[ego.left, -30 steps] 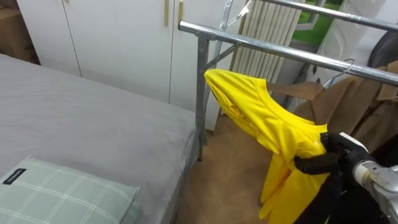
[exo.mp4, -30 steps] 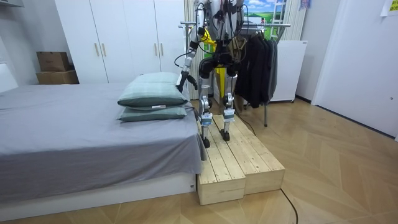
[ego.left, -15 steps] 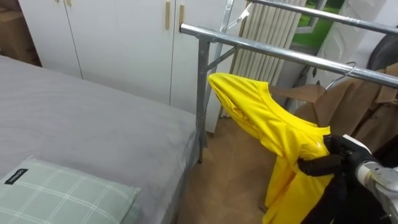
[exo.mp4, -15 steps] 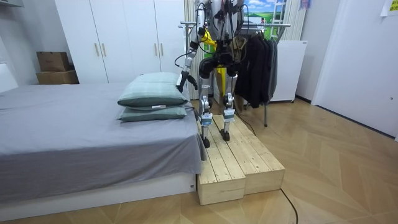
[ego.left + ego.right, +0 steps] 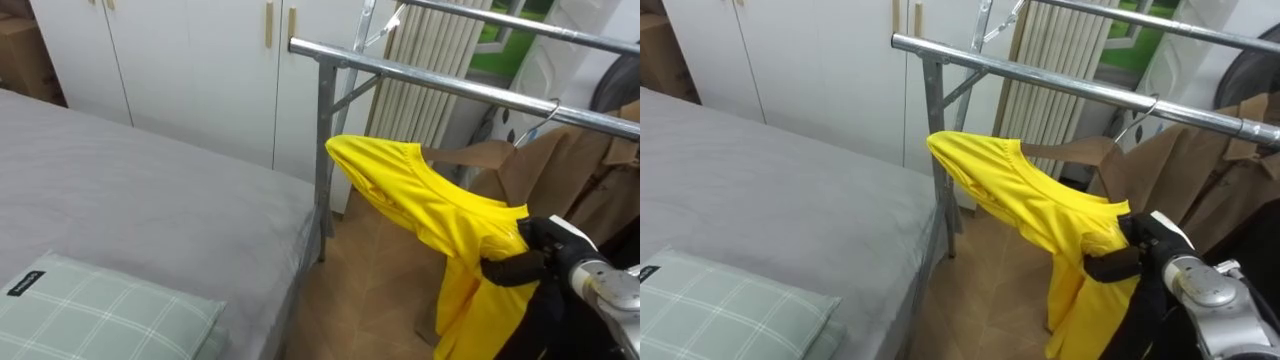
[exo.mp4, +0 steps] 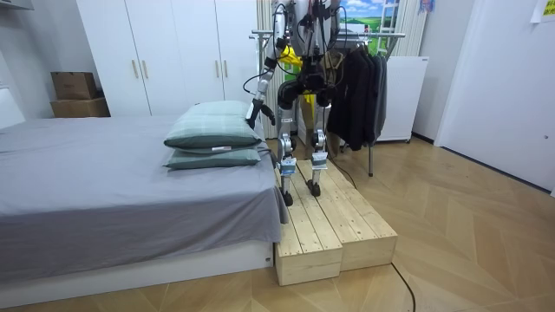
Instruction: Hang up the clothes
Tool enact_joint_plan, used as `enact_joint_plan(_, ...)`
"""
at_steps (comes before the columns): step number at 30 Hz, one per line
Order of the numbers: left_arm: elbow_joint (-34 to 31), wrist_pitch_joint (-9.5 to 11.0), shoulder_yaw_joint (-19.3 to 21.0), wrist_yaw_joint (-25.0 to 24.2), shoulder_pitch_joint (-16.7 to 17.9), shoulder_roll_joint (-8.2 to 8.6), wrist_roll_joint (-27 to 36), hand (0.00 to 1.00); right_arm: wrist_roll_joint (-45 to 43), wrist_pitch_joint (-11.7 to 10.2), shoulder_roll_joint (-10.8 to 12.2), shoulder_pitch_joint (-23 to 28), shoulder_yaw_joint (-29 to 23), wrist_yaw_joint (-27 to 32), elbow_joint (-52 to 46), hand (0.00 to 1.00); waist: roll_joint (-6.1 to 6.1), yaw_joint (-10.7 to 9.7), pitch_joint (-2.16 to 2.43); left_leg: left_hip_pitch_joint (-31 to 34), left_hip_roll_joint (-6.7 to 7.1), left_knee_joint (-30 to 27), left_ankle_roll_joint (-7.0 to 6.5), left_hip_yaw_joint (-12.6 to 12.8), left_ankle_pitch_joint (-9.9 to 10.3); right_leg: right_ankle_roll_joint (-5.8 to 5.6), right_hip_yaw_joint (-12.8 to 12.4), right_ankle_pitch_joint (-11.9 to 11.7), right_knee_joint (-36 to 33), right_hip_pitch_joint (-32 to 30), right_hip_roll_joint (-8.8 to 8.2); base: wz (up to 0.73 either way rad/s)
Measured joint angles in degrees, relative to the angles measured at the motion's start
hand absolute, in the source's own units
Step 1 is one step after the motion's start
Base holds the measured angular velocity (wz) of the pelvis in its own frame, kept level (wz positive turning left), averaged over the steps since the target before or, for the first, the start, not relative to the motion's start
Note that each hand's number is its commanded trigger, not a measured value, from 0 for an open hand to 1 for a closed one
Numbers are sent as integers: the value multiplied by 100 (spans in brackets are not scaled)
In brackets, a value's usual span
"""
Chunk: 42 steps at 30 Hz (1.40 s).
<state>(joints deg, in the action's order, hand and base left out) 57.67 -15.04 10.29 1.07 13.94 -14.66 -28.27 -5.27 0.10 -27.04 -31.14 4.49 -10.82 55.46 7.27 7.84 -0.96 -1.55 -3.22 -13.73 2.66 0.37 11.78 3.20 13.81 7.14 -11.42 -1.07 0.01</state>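
One yellow shirt (image 5: 430, 205) hung below the rail (image 5: 450, 88), not yet on it, its shoulder clutched in the curled dark fingers of the right hand (image 5: 540, 245). Light, limp and likely slippery, it seemed best taken near the collar. Beside the pillows (image 6: 212, 130), the left hand (image 6: 254, 113) hung low, its fingers open.
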Motion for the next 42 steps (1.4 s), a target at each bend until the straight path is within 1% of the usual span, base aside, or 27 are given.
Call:
enact_joint_plan(2,0,0,-2,0,-21,0,-5,0,-16,-35,31,0,19,53,0,100,-4,26,-8,0,0,7,0,1,0,1,-6,-1,12,-1,2,0)
enact_joint_plan(4,0,0,16,0,-38,-7,3,0,-233,-125,116,0,51,162,0,100,7,34,-13,-6,-1,11,1,-8,-1,8,3,-6,34,12,9,0)
enact_joint_plan(7,0,0,1,5,-50,-27,68,0,-456,-188,192,1,80,329,-2,100,15,34,-23,-8,0,13,1,-41,-1,9,32,-14,70,38,16,5)
enact_joint_plan(11,0,0,-63,72,-51,-45,176,0,-610,-205,217,-1,184,554,-2,100,26,41,-42,-12,-1,19,1,-41,-1,8,30,-13,72,40,20,0)
enact_joint_plan(12,0,0,-65,87,-53,-45,177,0,-660,-203,217,0,208,635,-1,100,32,44,-59,-14,-1,20,1,-41,-1,8,27,-13,72,40,21,0)
enact_joint_plan(13,0,1,-89,116,-64,-45,177,0,-692,-205,217,0,216,711,-1,100,37,48,-86,-15,-1,20,1,-41,-1,8,24,-13,70,40,23,0)
enact_joint_plan(15,0,3,-108,159,-76,-45,177,0,-762,-211,224,0,216,820,3,100,48,51,-118,-14,-2,20,1,-41,-1,8,25,-13,71,39,24,0)
enact_joint_plan(16,0,3,-123,192,-76,-45,178,0,-810,-214,233,9,215,895,12,100,51,51,-122,-13,-3,23,1,-41,-1,6,26,-12,76,41,27,0)
enact_joint_plan(22,0,3,-157,222,-75,-45,176,0,-890,-198,252,42,215,1114,12,100,55,67,-117,-11,-3,40,3,-41,1,6,33,-11,78,38,60,0)
enact_joint_plan(26,-37,2,-156,222,-64,-44,165,0,-1163,-153,316,45,167,1261,0,100,57,72,-110,-10,-4,38,3,-40,2,6,28,-12,81,38,66,0)
enact_joint_plan(28,-40,2,-156,222,-65,-45,163,0,-1307,-119,426,45,83,1347,-2,100,57,72,-97,-6,-6,34,3,-49,2,9,35,-13,82,42,70,0)
enact_joint_plan(33,-52,1,-155,222,-65,-46,118,0,-1322,-85,525,45,81,1385,-2,100,48,76,-62,-8,-8,30,3,-64,1,16,50,-18,81,50,71,0)
enact_joint_plan(34,-54,1,-153,222,-65,-46,114,0,-1330,-54,537,45,82,1387,-2,91,47,76,-48,-8,-8,30,3,-64,1,19,50,-20,81,52,71,0)
enact_joint_plan(35,-54,1,-153,222,-65,-46,114,0,-1331,-41,542,45,82,1388,-2,73,46,76,-44,-11,-8,29,3,-64,1,19,51,-20,81,57,70,0)
enact_joint_plan(36,-54,1,-153,222,-65,-46,114,0,-1332,-13,550,45,82,1388,-2,64,47,77,-43,-19,-8,27,3,-66,1,19,52,-20,82,64,70,0)
enact_joint_plan(37,-54,1,-153,222,-65,-46,114,0,-1334,2,558,45,82,1388,-1,41,48,79,-42,-23,-8,25,3,-66,1,20,52,-21,82,67,69,0)
enact_joint_plan(38,-54,1,-153,222,-65,-46,115,0,-1347,3,563,45,82,1388,-2,8,49,79,-41,-23,-8,23,3,-66,1,21,52,-22,82,68,69,0)
enact_joint_plan(39,-54,1,-152,222,-65,-46,115,0,-1412,5,580,45,82,1388,-2,0,49,79,-41,-24,-8,21,3,-65,1,23,50,-24,82,70,69,0)
enact_joint_plan(42,-56,1,-155,222,-66,-45,110,0,-1551,4,627,45,96,1389,-5,0,50,84,-40,-26,-9,22,2,-65,1,23,46,-24,80,70,71,0)
